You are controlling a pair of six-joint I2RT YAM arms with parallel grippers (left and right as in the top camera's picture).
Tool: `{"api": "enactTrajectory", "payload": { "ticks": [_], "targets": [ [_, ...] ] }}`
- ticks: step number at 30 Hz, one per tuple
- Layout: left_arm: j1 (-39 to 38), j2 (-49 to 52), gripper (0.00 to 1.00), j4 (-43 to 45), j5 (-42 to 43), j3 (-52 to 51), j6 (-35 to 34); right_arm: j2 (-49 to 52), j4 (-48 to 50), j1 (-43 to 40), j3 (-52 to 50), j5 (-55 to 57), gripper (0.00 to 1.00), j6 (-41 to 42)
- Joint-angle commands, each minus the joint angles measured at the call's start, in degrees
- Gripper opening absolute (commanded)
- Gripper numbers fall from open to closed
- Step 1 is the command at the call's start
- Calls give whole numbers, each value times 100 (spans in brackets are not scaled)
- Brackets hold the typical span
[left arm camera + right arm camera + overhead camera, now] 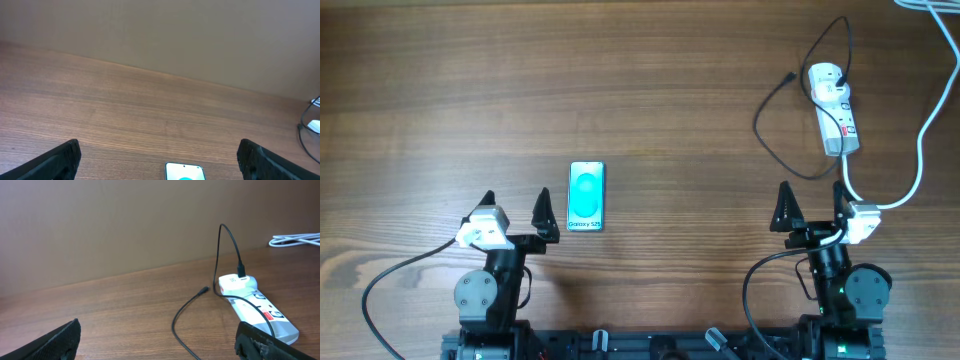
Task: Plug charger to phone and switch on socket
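Observation:
The phone [586, 196] lies flat on the wooden table with its cyan screen up, just right of my left gripper [516, 208]; its top edge shows in the left wrist view [185, 171]. The socket [834, 111], a white power strip with red markings, lies at the far right and also shows in the right wrist view [256, 308]. The charger [767, 135], a thin black cable, runs from an adapter on the strip and loops left; its free plug tip [203, 289] rests on the table. My right gripper [812, 207] is near the strip's near end. Both grippers are open and empty.
A thick white cord [921, 130] runs from the strip's near end up past the table's far right corner; it also shows in the right wrist view [295, 240]. A plain wall stands behind the table.

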Motion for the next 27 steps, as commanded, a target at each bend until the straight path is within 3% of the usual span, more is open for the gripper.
{"api": "enactTrajectory", "payload": {
  "ticks": [1,6,13,20,27],
  "targets": [
    [-37,-28,100,35,33,-70,70,-68,13,17,-7,57,100,4],
    [-37,-24,100,-57,313,68,66,-68,13,17,-7,57,100,4],
    [-37,118,100,-1191,374,1056,72,-68,13,17,-7,57,100,4],
    [-42,1169,100,-1456,643,2133,70,-68,13,17,-7,57,100,7],
    [-42,3008,100,-2100,675,3342,72,-68,15,17,-7,57,100,7]
  ]
}}
